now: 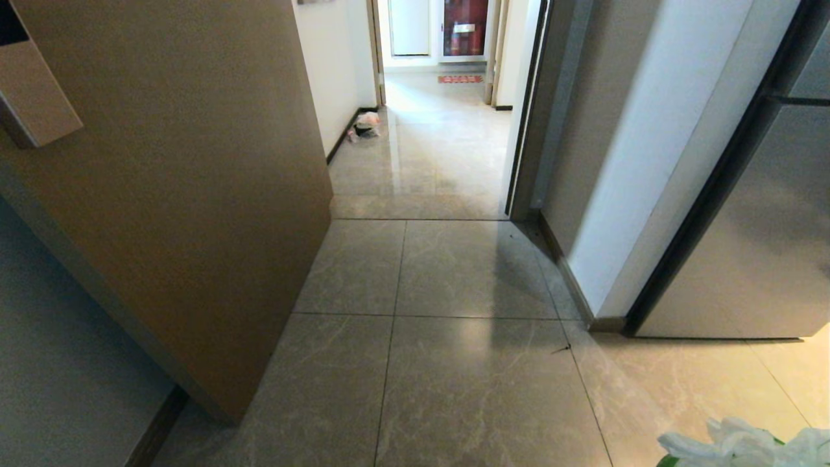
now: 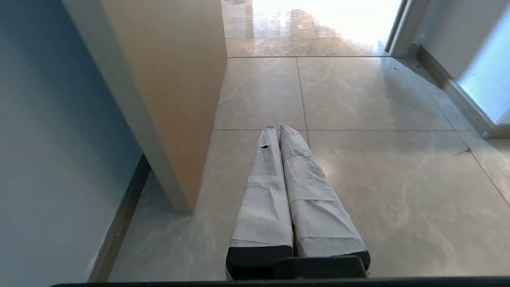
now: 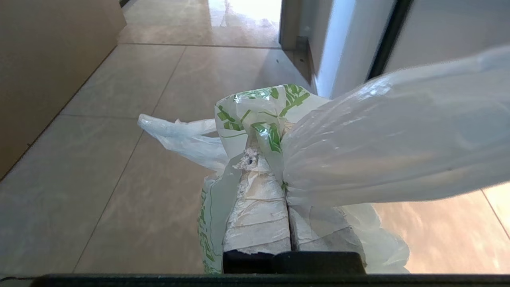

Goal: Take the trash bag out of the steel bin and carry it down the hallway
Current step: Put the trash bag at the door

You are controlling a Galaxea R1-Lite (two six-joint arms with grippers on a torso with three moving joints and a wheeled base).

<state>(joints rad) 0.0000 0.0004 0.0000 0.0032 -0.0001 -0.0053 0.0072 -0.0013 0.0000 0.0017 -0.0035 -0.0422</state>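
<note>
The trash bag (image 3: 378, 135), thin white plastic with green print, is bunched around my right gripper (image 3: 263, 162), which is shut on it. The plastic drapes over one finger, and one loop trails off to the side. In the head view only the bag's crumpled top (image 1: 746, 444) shows, at the bottom right corner. My left gripper (image 2: 277, 128) is shut with nothing in it and hangs over the floor tiles. The hallway (image 1: 434, 149) runs straight ahead through a doorway, with glossy grey marbled tiles. The steel bin is out of view.
A brown door panel (image 1: 181, 194) juts in at the left. A white wall corner (image 1: 622, 194) and a grey cabinet front (image 1: 758, 246) stand at the right. A small bag of litter (image 1: 365, 125) lies by the hallway's left wall. A red mat (image 1: 460, 79) lies at the far end.
</note>
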